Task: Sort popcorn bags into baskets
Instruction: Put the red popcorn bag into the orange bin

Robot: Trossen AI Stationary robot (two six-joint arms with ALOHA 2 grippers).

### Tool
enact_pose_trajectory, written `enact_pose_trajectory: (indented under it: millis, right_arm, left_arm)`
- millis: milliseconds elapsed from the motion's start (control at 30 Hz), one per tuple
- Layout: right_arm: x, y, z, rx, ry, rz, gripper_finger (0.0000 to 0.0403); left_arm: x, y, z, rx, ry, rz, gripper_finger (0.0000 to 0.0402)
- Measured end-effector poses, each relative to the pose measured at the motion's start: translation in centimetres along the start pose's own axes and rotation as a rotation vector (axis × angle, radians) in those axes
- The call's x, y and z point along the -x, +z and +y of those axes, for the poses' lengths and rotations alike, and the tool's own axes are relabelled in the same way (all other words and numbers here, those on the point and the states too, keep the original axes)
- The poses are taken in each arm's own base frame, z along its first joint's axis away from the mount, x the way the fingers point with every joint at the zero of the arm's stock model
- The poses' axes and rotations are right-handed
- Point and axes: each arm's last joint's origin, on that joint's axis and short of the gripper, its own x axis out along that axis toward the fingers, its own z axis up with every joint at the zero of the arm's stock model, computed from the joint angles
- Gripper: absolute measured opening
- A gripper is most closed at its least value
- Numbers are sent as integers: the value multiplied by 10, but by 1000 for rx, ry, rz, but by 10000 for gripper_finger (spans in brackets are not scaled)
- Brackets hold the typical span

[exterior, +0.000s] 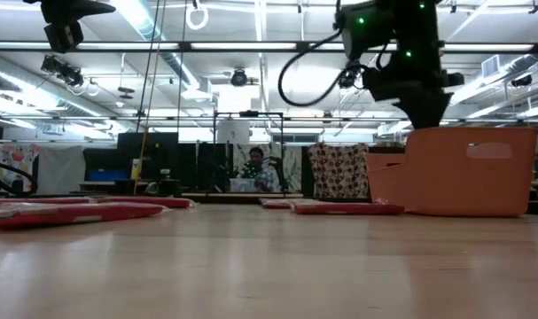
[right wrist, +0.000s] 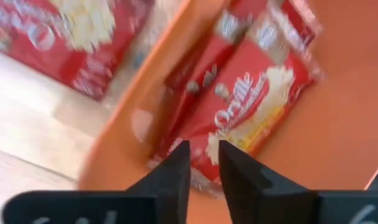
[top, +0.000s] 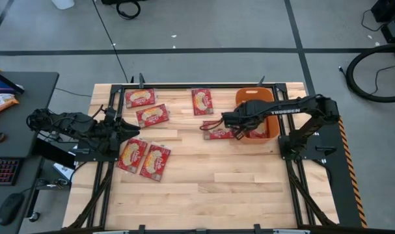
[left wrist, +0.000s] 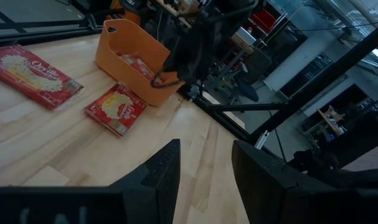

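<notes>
The orange basket stands at the table's far right. My right gripper hangs over its left side, pointing steeply down, fingers a little apart with nothing between them. Below it, red popcorn bags lie slanted inside the basket against its wall. One bag lies flat on the table just left of the basket, and several more lie flat farther left. My left gripper waits open above the table's left side.
A bag lies at the far middle and another at the far left. The right arm reaches over the basket. Bare wood stretches across the near half of the table.
</notes>
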Motion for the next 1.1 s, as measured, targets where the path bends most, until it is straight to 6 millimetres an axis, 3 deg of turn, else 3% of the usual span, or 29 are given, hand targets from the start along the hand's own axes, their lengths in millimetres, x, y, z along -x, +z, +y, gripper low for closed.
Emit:
enact_pose_trajectory:
  millis: [267,433,633,900,1100]
  right_arm:
    - [37,23,12,146,161,-247,131]
    - [40,33,29,316,303,-336,134]
    - [26,38,49,558,335,-324,164]
    - [-14,46,82,813,317,-245,236]
    - [-42,50,102,946,298,-212,244]
  left_arm:
    - [0,0,0,2,0,1,149]
    - [0,0,0,5,0,0,149]
    - [0,0,0,4,4,-1,149]
    - [-8,-4,-1,-20,35,33,149]
    - [-11,-5,-2,15,43,39,149]
